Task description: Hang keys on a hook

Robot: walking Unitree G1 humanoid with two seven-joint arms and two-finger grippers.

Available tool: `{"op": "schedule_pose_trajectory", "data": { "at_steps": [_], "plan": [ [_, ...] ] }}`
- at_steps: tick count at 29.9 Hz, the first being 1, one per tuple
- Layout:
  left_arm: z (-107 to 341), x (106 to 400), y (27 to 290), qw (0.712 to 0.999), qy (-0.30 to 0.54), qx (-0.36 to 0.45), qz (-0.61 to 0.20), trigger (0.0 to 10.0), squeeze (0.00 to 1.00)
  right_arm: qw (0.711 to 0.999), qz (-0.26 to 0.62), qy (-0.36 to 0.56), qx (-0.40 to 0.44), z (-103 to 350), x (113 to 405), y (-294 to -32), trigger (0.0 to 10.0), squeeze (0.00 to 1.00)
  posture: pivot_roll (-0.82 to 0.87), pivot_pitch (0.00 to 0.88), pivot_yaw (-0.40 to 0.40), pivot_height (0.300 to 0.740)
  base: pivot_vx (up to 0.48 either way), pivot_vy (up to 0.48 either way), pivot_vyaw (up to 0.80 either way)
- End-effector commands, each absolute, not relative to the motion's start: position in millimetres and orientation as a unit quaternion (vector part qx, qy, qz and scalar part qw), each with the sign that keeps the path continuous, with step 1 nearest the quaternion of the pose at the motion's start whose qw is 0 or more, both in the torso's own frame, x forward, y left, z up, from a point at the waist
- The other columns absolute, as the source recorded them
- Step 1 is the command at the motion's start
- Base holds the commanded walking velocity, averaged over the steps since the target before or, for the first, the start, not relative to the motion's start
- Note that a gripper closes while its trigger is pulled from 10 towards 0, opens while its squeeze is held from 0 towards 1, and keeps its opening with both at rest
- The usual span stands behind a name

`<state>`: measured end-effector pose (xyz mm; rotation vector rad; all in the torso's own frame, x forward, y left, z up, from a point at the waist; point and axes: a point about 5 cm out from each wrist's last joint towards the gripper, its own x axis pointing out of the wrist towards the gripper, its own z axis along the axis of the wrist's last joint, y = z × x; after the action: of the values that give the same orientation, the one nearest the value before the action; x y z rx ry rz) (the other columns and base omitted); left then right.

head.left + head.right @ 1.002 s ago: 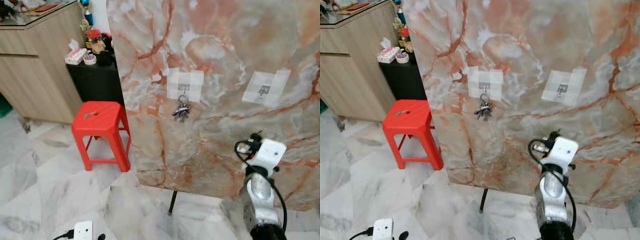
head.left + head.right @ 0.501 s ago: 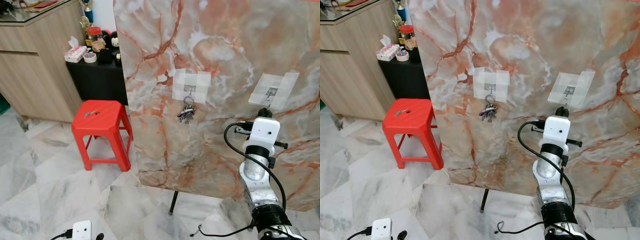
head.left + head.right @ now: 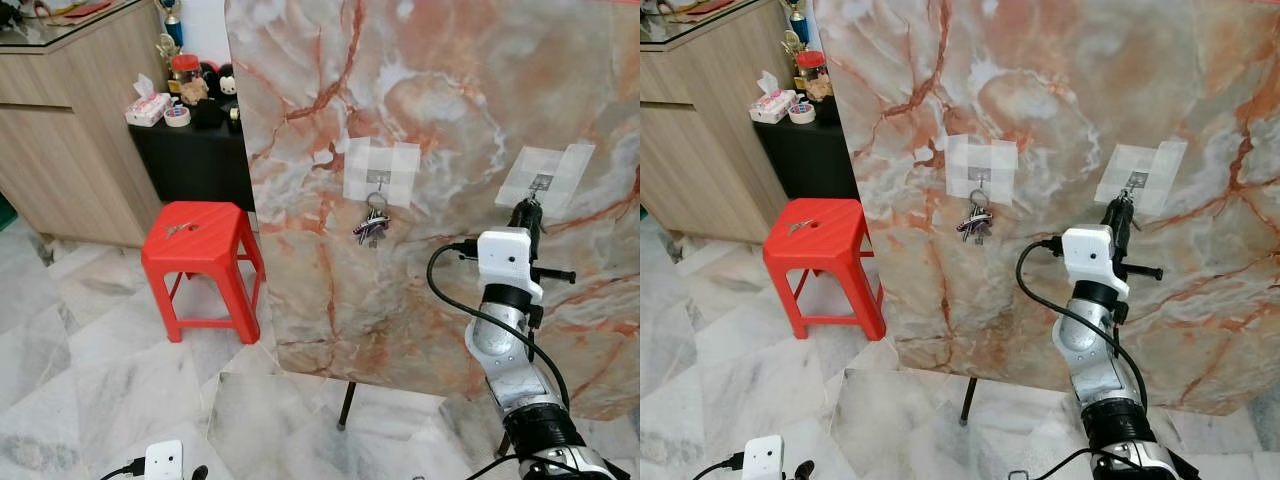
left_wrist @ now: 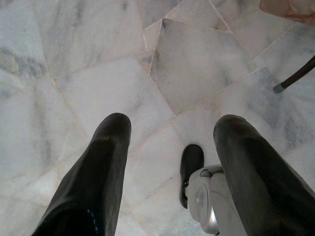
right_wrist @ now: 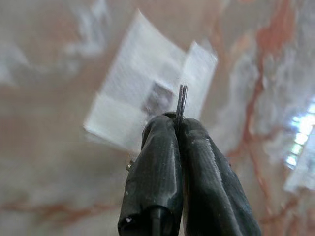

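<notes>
A marble panel stands upright with two hooks on white tape patches. On the left hook hangs a bunch of keys. My right gripper is raised just below the right hook. In the right wrist view that gripper is shut on a thin metal key ring, whose tip stands close in front of the blurred hook. My left gripper hangs low over the marble floor, fingers open with nothing between them.
A red plastic stool stands left of the panel. Behind it are a black side table with small items and a wooden cabinet. A thin black stand leg props the panel on the marble floor.
My right arm has risen, bringing the shut gripper from below the panel's middle up to the right hook. The camera shifted slightly.
</notes>
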<state>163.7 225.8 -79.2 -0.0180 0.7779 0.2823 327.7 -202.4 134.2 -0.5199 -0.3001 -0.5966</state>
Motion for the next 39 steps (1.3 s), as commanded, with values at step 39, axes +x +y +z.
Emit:
{"op": "schedule_pose_trajectory", "data": {
  "at_steps": [39],
  "plan": [
    [-81, 159, 228, 0.911, 0.386, -0.011, 0.142, 10.0, 0.0, 0.886, -0.318, -0.072, -0.329, 140, 353, -216, 10.0, 0.0, 0.03, 0.036, -0.004, 0.74, 0.0, 0.0, 0.0]
  ]
}}
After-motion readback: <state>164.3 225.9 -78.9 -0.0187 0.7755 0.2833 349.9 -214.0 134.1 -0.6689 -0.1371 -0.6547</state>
